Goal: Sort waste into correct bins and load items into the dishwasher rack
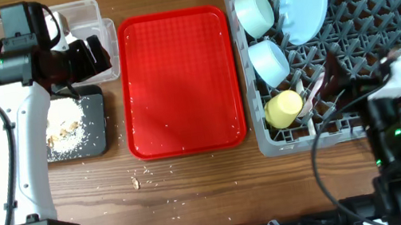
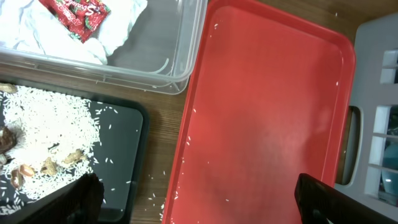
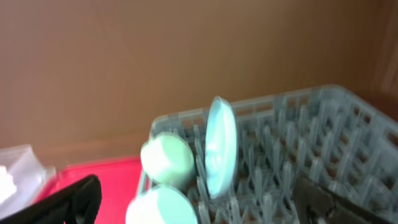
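1. My left claw [image 2: 196, 183] hangs wide and empty by one large red plastic tray [image 1: 179, 79].
2. One clear plastic rectangular tub [image 1: 92, 12] holds one red printed snack wrapper [image 2: 76, 14] on crumpled white paper [image 2: 121, 25].
3. One shallow black rectangular tray [image 1: 98, 137] carries beige-brown food scraps [image 2: 46, 167].
4. My right claw [image 3: 198, 183] gapes wide, empty, over one square grey plastic dishwasher rack [image 1: 302, 139].
5. In it are one pale blue round plate [image 1: 302, 1] on edge, two pale blue bowls [image 1: 253, 12] [image 1: 269, 61] and one small yellow cup [image 1: 284, 108].

Wood table [image 1: 196, 186]: clear tub [image 1: 85, 17], black tray [image 1: 96, 137], red tray [image 1: 180, 83], rack [image 1: 379, 19], crumbs [image 1: 136, 182].
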Controlling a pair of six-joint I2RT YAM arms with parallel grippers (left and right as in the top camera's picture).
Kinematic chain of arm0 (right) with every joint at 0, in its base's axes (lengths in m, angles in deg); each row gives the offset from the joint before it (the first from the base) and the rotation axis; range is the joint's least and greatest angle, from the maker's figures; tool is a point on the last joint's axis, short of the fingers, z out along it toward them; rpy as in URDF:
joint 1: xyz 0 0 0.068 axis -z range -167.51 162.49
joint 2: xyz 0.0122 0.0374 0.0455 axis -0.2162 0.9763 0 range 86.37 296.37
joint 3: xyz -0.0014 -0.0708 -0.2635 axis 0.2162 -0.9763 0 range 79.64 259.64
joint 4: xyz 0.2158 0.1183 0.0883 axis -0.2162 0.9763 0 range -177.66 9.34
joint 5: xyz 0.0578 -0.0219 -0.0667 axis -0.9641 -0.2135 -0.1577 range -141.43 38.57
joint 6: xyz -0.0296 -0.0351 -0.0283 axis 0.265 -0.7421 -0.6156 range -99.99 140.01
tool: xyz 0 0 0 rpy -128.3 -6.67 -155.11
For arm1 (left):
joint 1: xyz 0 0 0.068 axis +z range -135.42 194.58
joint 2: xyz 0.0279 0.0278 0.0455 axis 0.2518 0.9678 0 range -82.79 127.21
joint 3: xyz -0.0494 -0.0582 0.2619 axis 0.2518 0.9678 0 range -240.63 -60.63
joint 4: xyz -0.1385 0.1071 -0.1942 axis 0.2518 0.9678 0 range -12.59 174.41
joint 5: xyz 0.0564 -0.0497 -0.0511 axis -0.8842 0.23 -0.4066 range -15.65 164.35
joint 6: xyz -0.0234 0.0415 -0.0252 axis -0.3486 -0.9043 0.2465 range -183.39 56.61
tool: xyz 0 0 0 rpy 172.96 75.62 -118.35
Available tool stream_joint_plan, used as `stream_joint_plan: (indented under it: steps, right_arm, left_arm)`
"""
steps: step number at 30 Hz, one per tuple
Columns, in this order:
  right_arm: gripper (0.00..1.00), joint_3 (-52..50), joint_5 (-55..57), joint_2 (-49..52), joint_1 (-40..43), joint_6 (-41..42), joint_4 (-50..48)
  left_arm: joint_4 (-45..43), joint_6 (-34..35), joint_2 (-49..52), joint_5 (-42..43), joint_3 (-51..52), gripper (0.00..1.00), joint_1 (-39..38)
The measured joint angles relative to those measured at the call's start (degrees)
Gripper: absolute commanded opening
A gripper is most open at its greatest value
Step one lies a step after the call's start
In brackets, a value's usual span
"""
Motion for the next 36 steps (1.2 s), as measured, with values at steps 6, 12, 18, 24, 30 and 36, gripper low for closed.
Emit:
stream_joint_plan:
  steps: [6, 12, 18, 24, 30, 36]
  right_arm:
    - [1.00, -26.1, -3.6, -16.2, 0.3, 0.0, -14.6]
    - [1.00, -31.4, -3.5, -27.1, 0.3, 0.0, -8.2]
    - [1.00, -31.4, -3.6, -27.2, 0.3, 0.0, -7.8]
    - [1.00, -31.4, -3.6, -27.2, 0.3, 0.0, -7.8]
    - [1.00, -31.4, -3.6, -27.2, 0.3, 0.0, -7.8]
    - [1.00, -31.4, -3.5, -27.2, 0.3, 0.0, -7.7]
  left_arm:
    - [0.2, 0.0, 0.0, 0.0, 0.0, 1.00, 0.0]
    - [0.2, 0.0, 0.0, 0.0, 0.0, 1.00, 0.0]
    - [0.2, 0.0, 0.0, 0.0, 0.0, 1.00, 0.0]
    - [0.2, 0.0, 0.0, 0.0, 0.0, 1.00, 0.0]
    - [0.2, 0.0, -0.1, 0.0, 0.0, 1.00, 0.0]
    - [-11.9, 0.0, -8.7, -0.2, 3.7, 1.00, 0.0]
